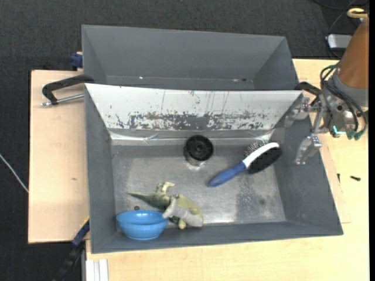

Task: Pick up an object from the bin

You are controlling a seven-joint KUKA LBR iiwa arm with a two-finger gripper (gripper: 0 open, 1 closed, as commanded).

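End effector (307, 145) hangs over the right sloping wall of the grey bin (98, 174); whether it is released or clenched cannot be told (the tip is too small to read). Far to its left and lower, a blue bowl (140, 224) touches a green toy animal (176, 206). A black round cap (198, 148) lies to its left by the back wall. Nearest, just left of it, lies a blue-handled brush (246, 164), bristle head toward the end effector.
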